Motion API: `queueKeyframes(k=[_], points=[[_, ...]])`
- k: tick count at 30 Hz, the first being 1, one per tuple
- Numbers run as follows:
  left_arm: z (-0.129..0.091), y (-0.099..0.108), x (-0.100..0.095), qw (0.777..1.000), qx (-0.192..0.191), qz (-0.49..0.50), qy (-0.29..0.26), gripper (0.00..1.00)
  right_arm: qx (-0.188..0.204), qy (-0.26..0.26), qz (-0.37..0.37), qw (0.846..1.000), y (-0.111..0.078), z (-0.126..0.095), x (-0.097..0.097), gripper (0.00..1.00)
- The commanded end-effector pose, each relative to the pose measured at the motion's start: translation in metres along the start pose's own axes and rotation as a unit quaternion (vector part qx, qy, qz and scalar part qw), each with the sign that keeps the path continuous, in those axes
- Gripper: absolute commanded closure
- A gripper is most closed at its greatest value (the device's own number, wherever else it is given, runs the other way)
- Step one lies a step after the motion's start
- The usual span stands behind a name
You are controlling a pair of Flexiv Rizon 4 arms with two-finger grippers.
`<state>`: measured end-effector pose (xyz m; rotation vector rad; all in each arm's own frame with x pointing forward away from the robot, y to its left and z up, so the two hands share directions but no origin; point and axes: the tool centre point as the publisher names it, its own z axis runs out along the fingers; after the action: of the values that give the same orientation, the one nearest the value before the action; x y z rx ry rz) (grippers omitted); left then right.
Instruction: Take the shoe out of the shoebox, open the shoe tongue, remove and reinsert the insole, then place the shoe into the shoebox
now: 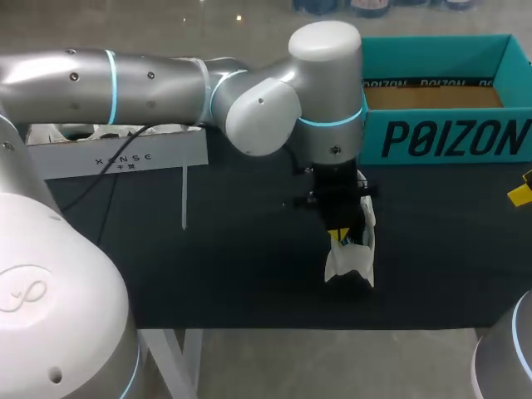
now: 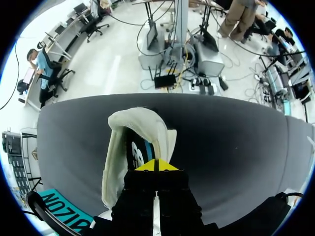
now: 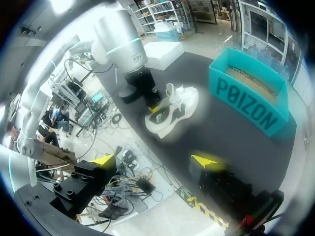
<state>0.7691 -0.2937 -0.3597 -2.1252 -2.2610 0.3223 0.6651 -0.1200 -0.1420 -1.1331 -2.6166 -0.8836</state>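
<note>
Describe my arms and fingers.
The left arm and right arm are rounded silver-grey tubes with cyan joint rings. A black cable hangs under the left. The left gripper and right gripper are black blocks whose fingers end in yellow tips.

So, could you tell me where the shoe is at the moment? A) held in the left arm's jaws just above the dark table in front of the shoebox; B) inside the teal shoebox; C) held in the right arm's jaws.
A: the white shoe is held in the left arm's jaws just above the dark table in front of the teal shoebox, whose inside shows only bare cardboard.

The shoe (image 1: 350, 259) is held in the left arm's jaws just above the table (image 1: 233, 266) before the shoebox (image 1: 449, 137), with a second box (image 1: 116, 154) far left.
</note>
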Motion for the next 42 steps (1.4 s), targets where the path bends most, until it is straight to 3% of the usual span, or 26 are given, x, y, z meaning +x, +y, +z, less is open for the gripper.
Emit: queueKeyframes(k=[1,15,26,36,42], points=[[-0.004,0.000,-0.007,1.000,-0.008,0.004,0.006,1.00,0.002,0.000,0.000,1.000,0.001,0.001,-0.001,0.00],[0.011,-0.011,-0.016,0.999,-0.003,0.024,0.030,1.00,0.002,0.000,0.000,1.000,0.001,0.001,-0.001,0.00],[-0.006,-0.006,-0.019,0.999,-0.030,0.021,0.028,1.00,0.002,0.000,0.000,1.000,0.001,0.001,-0.001,0.00],[0.018,0.001,-0.031,0.998,-0.025,0.044,0.035,1.00,0.002,0.000,0.000,1.000,0.001,0.001,-0.001,0.00],[0.038,0.003,-0.028,0.997,-0.020,0.043,0.057,1.00,0.002,0.000,0.000,1.000,0.001,0.001,-0.001,0.00]])
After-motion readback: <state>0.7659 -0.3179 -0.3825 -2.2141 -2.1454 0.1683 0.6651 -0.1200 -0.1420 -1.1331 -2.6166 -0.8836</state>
